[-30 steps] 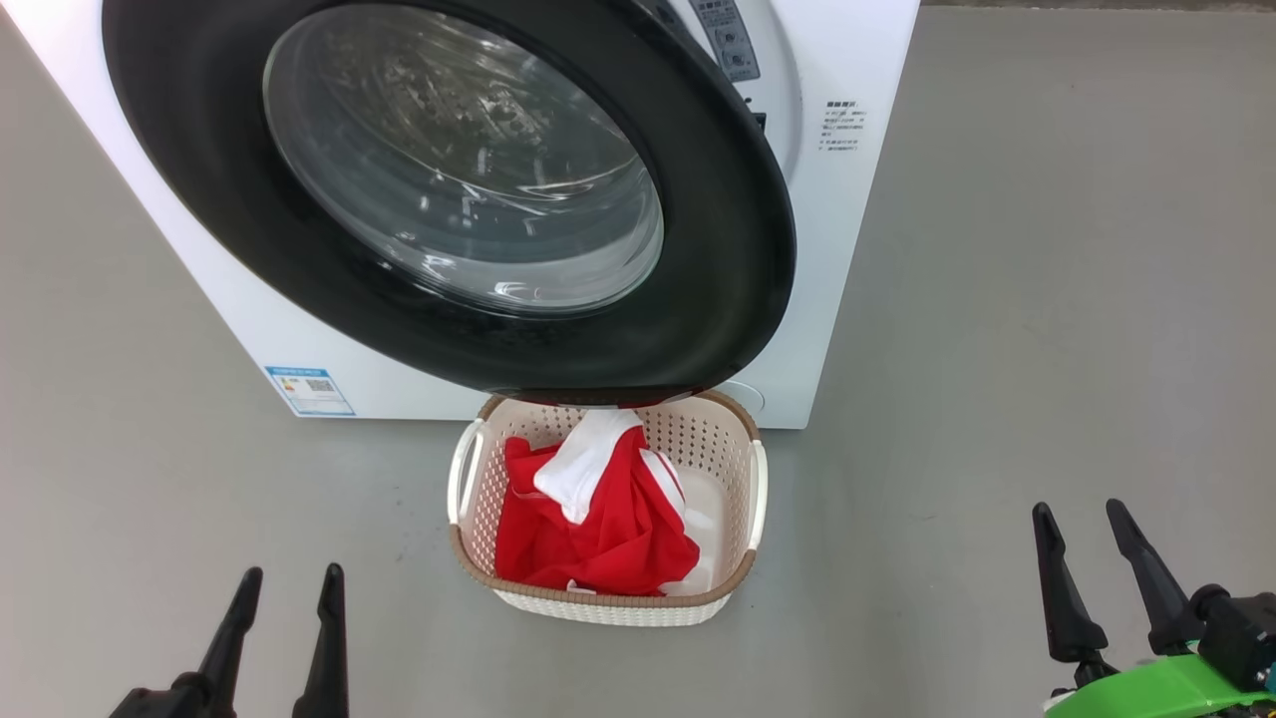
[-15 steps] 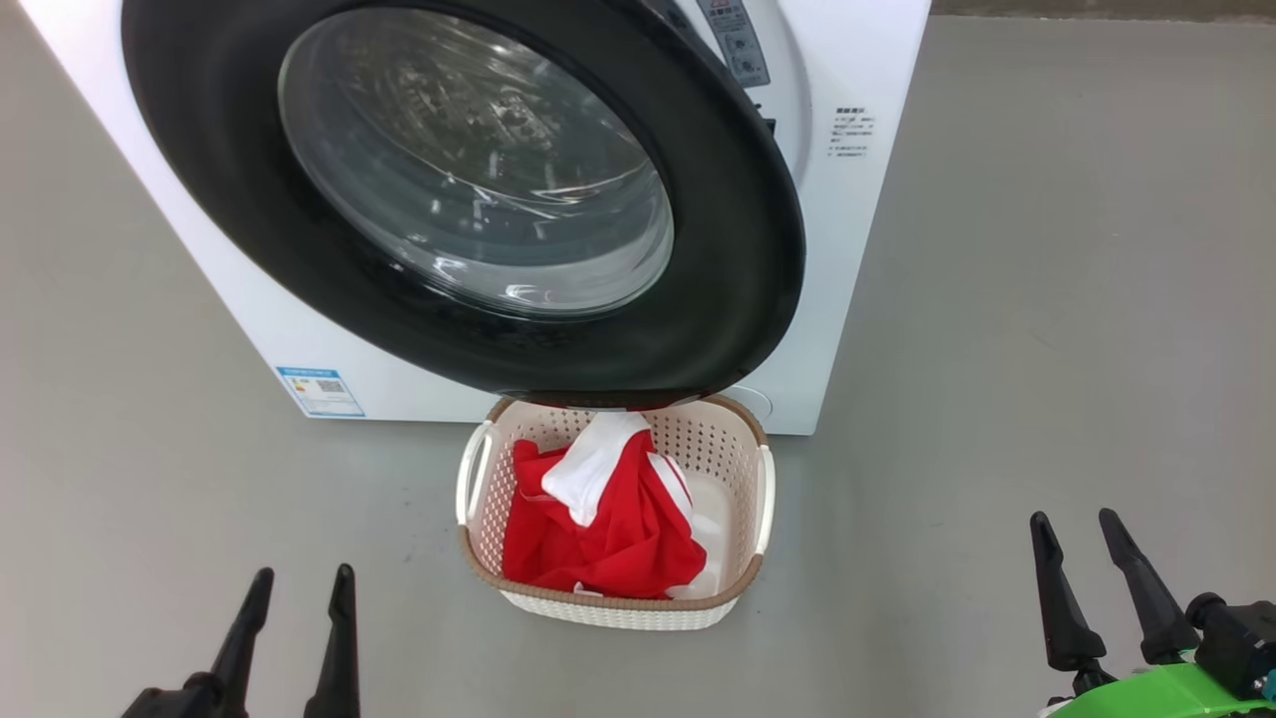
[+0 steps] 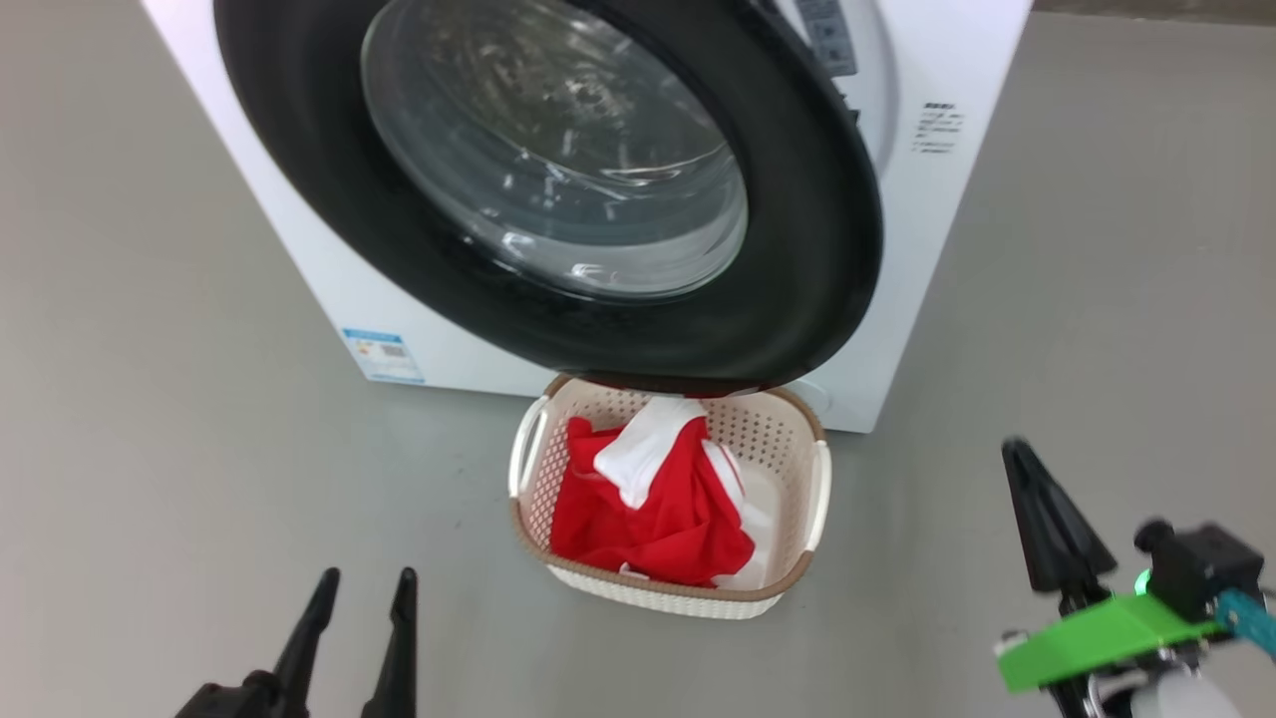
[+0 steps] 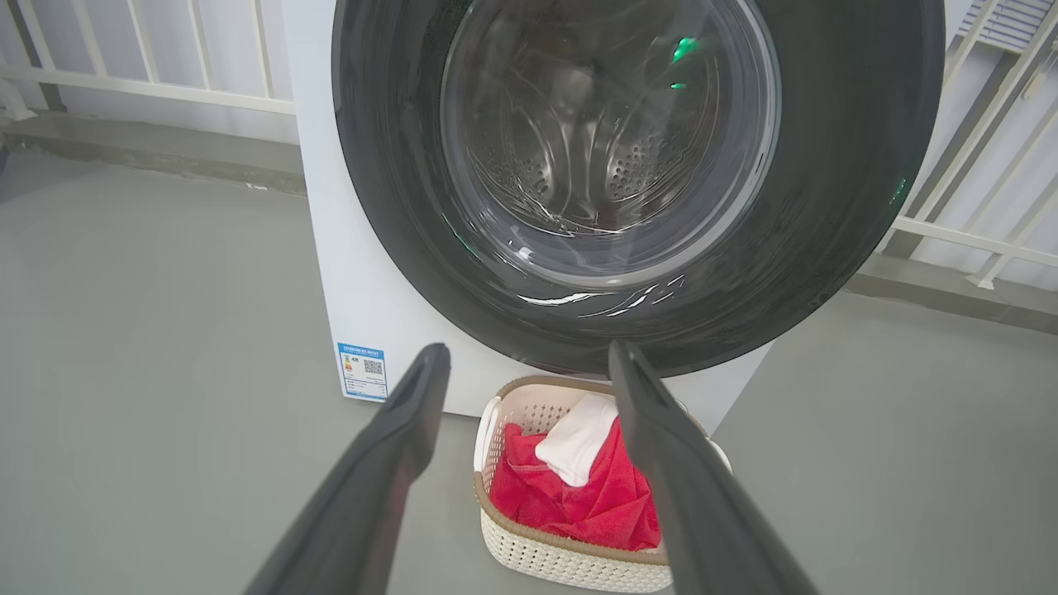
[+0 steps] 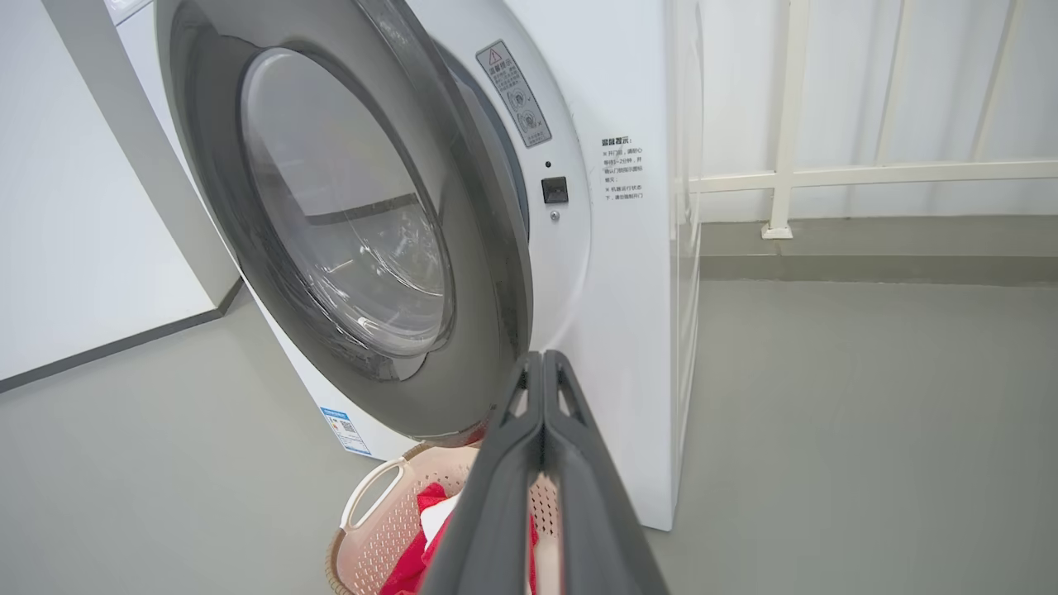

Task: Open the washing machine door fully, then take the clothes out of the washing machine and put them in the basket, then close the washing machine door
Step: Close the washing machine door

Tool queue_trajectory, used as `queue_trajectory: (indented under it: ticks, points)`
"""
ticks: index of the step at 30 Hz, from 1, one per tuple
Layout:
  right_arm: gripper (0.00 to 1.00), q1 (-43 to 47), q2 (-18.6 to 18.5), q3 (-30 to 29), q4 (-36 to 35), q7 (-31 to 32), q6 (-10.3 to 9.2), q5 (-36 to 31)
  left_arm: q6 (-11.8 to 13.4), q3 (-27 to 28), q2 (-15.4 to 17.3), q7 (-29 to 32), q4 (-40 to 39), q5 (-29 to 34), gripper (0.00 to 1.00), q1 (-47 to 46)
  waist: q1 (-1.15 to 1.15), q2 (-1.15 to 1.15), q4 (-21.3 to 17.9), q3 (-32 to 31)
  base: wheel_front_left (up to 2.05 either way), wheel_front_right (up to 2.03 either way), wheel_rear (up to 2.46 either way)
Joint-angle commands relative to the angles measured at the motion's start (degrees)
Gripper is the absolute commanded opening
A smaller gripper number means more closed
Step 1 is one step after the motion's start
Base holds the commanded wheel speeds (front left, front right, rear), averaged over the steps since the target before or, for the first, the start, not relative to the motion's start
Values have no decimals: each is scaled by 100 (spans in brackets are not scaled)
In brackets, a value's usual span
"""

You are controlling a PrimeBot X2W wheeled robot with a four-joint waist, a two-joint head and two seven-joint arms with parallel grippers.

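Observation:
The washing machine door point(image 3: 817, 249) stands partly swung out from the white washing machine point(image 3: 927, 249), and its lower edge hangs over the back of the basket point(image 3: 648, 603). The basket sits on the floor against the machine's front. The red clothes point(image 3: 658, 529) with white trim lie in it. My left gripper point(image 3: 367, 578) is open and empty at the lower left, short of the basket. In the left wrist view, the left gripper point(image 4: 529, 351) frames the door point(image 4: 835, 165) and the basket point(image 4: 562, 562). My right gripper point(image 3: 1019, 454) is shut on nothing, right of the basket. The right wrist view has the right gripper point(image 5: 541, 357) pointing at the door's free edge point(image 5: 488, 273).
A blue label point(image 3: 384, 356) is on the machine's lower front. A white railing point(image 5: 785, 124) runs behind and beside the machine, and a pale wall point(image 5: 83, 207) stands on the machine's other side. Bare grey floor point(image 3: 150, 449) lies on both sides of the basket.
My right gripper's fingers have come together from open to shut. The head camera has shifted, so the whole picture sits further right. The door, basket and clothes have not moved.

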Motion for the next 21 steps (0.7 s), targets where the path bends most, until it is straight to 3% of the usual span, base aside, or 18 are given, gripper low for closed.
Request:
queue_trajectory:
  ticks: [1,11,21]
  points:
    - [0,-396,-123,219,-108,-37,36,70,-32,97,27,-69,-148,-104,100,-174,0,0,206,178,0,0,0]
    - [0,-1685,-327,615,165,-37,36,114,-32,-259,26,-69,-155,-518,100,-446,0,0,717,653,0,0,0]
    - [0,-2568,-459,464,405,-37,36,110,-32,-385,25,-69,-194,-764,100,-730,0,0,1071,1108,0,0,0]
